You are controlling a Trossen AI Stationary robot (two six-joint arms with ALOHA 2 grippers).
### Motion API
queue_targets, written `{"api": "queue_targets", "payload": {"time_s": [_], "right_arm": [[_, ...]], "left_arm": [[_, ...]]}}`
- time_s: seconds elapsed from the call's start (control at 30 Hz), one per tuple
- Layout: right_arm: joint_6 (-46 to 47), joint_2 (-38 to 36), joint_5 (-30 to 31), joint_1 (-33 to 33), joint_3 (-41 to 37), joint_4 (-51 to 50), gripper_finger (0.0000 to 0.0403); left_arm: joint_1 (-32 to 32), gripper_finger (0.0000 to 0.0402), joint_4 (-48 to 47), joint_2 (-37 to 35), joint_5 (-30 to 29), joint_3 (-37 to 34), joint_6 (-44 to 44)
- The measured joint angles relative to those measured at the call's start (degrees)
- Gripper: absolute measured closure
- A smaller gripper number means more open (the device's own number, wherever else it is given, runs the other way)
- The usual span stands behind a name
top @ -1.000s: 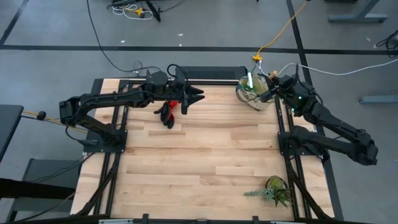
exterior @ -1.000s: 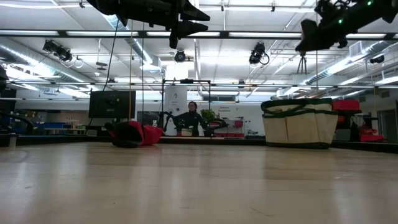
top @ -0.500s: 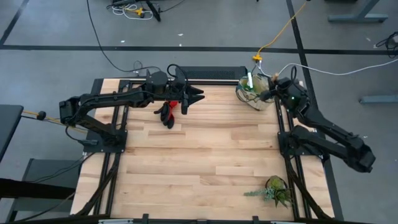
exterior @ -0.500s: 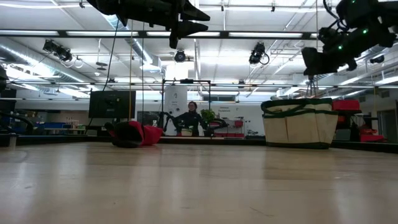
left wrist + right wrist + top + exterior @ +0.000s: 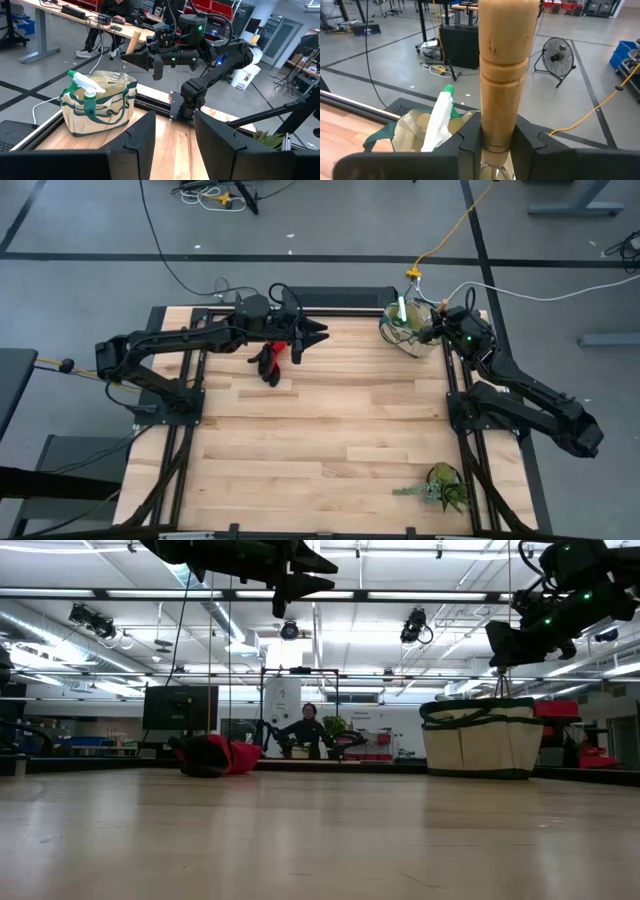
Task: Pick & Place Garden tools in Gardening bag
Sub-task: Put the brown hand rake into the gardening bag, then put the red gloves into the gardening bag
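Note:
My right gripper (image 5: 428,332) is shut on a wooden-handled tool (image 5: 507,70) above the beige, green-trimmed bag (image 5: 408,335) at the table's far right. The tool's tined metal end (image 5: 116,77) reaches down into the bag's mouth. A green-and-white spray bottle (image 5: 85,89) stands in the bag. The red-and-black gloves (image 5: 268,360) lie on the table at the far left. My left gripper (image 5: 318,333) is open and empty, held high just right of the gloves. My right gripper pinches the wooden handle's lower end (image 5: 496,131), near the metal part, between its two fingers. The fingers lie level, across the handle. The tool stands nearly upright, handle end up, metal end hanging below the fingers into the bag.
A leafy green plant (image 5: 442,485) lies near the table's front right corner. The wooden tabletop (image 5: 320,430) between the arms is bare. A person (image 5: 308,730) sits in the room beyond the far edge.
My right gripper has come down toward the bag with the tool, whose metal end now hangs into the bag's mouth. My left gripper has kept still.

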Motion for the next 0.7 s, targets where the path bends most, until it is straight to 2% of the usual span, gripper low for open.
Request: {"api": "queue_targets", "payload": {"time_s": [0.2,0.53,0.7], "right_arm": [[1.4,0.0,-2.1,0.0,0.0,0.0,0.0319],[2.9,0.0,-2.4,0.0,0.0,-0.1,0.021],[1.4,0.0,-5.6,0.0,0.0,-0.1,0.0172]], "left_arm": [[0.0,0.0259,0.0,0.0,0.0,0.0,0.0],[0.0,0.0259,0.0,0.0,0.0,0.0,0.0],[0.0,0.0259,0.0,0.0,0.0,0.0,-0.2]]}}
